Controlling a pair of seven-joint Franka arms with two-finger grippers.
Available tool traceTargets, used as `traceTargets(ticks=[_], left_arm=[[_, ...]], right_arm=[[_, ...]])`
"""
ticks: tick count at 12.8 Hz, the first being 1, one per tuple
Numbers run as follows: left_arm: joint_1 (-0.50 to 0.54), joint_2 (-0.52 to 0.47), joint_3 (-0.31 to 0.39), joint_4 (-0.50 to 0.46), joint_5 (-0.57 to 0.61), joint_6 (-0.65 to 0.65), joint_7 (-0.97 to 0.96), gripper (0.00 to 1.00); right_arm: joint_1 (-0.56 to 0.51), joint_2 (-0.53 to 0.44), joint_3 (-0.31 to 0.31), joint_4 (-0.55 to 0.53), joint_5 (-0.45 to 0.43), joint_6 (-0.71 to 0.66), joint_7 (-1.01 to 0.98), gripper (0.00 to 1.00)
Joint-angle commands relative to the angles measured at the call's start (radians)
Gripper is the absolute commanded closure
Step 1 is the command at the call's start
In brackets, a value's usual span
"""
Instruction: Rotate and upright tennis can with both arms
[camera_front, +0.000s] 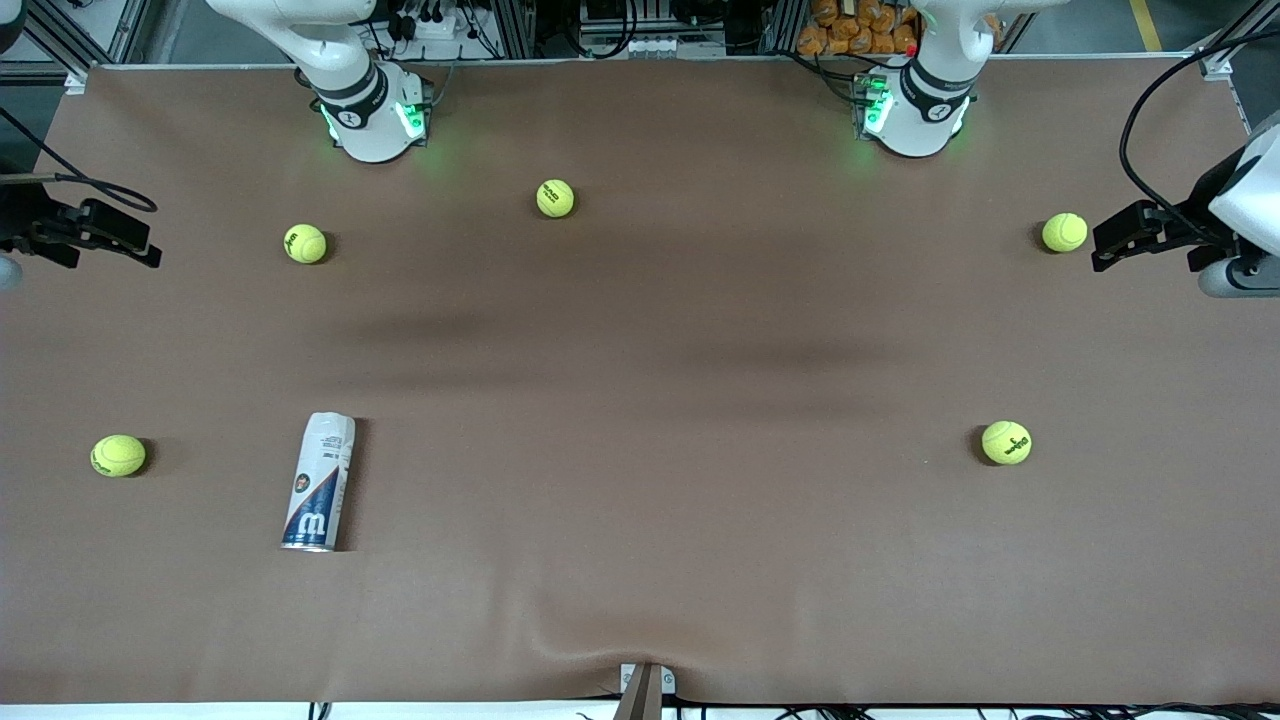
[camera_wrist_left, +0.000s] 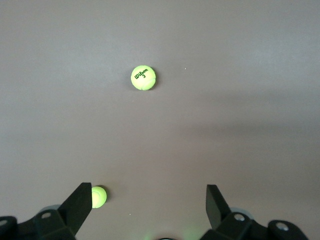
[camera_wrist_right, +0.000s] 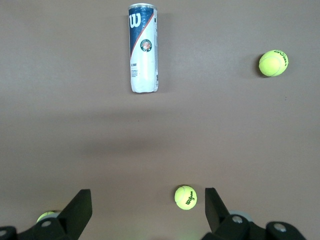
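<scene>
The tennis can (camera_front: 319, 482) lies on its side on the brown table (camera_front: 640, 600), toward the right arm's end, its silvery-rimmed navy end pointing at the front camera and its white end pointing toward the robots' bases; it is not yet upright. Taking the can as the landmark: one tennis ball (camera_front: 118, 455) sits beside it, closer still to the right arm's end of the table, and another ball (camera_front: 305, 243) lies well apart from it, farther from the front camera. The right gripper (camera_wrist_right: 147, 210) hangs high over the table with its fingers spread wide and nothing between them, well away from the can. The left gripper (camera_wrist_left: 149, 205) is likewise released and empty, over the table's left arm end, probably farthest of all from the can. The left arm waits; the right arm is moving.
</scene>
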Motion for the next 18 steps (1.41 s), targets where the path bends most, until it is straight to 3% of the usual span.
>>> traceTargets(ticks=[1,11,18], left_arm=[[0.0,-0.022,-0.003,-0.002,-0.003,-0.031,0.002,0.0],[0.005,-0.037,-0.001,-0.009,-0.001,-0.048,0.0,0.0],[0.008,-0.104,0.005,-0.098,-0.001,-0.008,0.0,0.0]], right_arm=[[-0.012,0.056,0.017,0.007,-0.005,0.001,-0.008,0.0],[0.03,0.381,0.02,0.006,-0.002,0.226,-0.011,0.0],[0.08,0.466,0.018,-0.057,-0.005,0.408,-0.009,0.0]])
